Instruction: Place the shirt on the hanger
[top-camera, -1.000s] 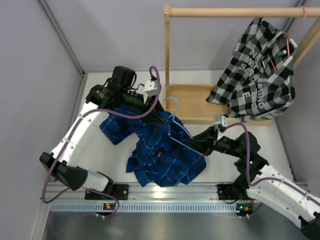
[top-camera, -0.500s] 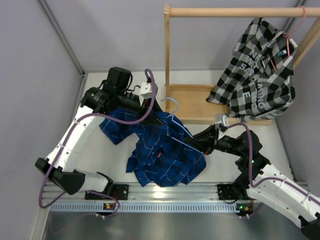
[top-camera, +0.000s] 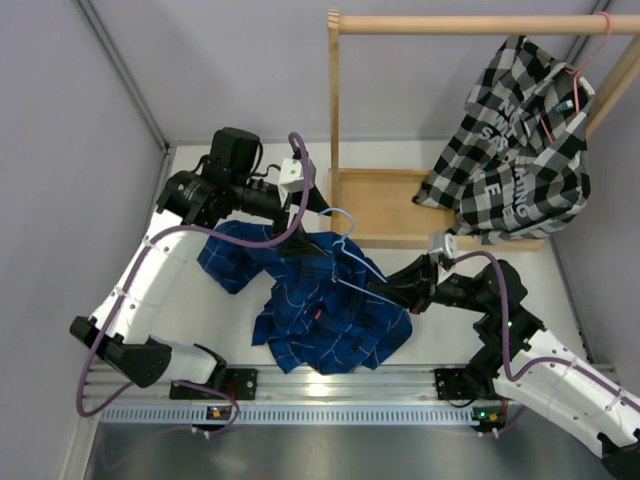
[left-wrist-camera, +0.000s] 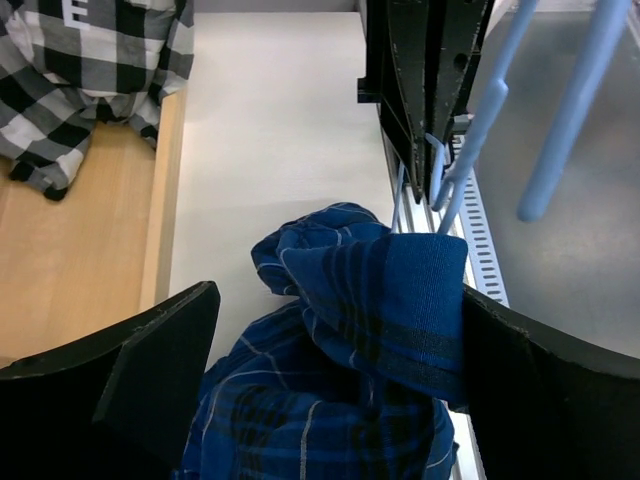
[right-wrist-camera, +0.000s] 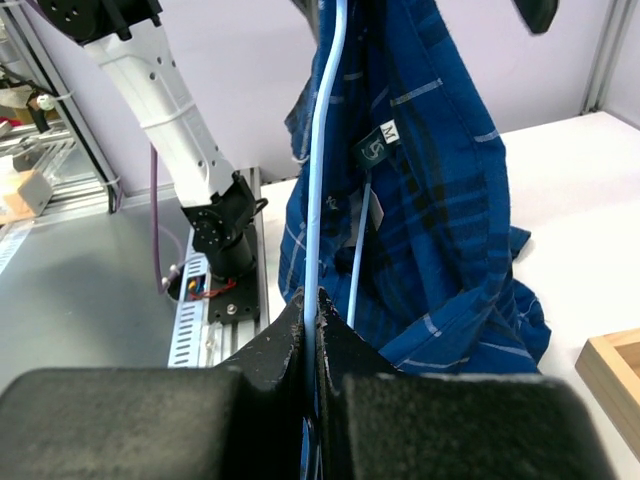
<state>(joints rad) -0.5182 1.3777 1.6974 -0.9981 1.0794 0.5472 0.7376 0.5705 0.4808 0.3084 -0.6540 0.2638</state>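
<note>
Right wrist view: right gripper (right-wrist-camera: 312, 305) fingers pressed tight together on the thin light-blue wire hanger (right-wrist-camera: 325, 150); the wire runs straight up from the pinch. Royal-blue checked button-up shirt (right-wrist-camera: 430, 170) hangs bunched off that hanger, with a collar tag (right-wrist-camera: 383, 140) reading "M" showing and the lower folds down on the table.

Left wrist view: left gripper (left-wrist-camera: 340, 295) fingers spread wide. A rolled lump of the blue shirt sits between them, up against one finger, with a strip of table showing beside the other. Nothing is clamped. Hanger bars stand just past the lump.

Top view: left gripper at the shirt's far end, right gripper at its right side. The hanger hook is near the base board of the wooden rack (top-camera: 450, 24).

Count: two arms, two grippers, one blue shirt, one light-blue hanger. Also one black-and-white checked shirt with lettering (top-camera: 515, 150), hung on one pink hanger (top-camera: 592, 50) from the one rack.

Surface: white table (top-camera: 200, 300), slotted metal rail (top-camera: 330, 412) along the near edge. Plain grey panel walls (top-camera: 80, 150) around.
</note>
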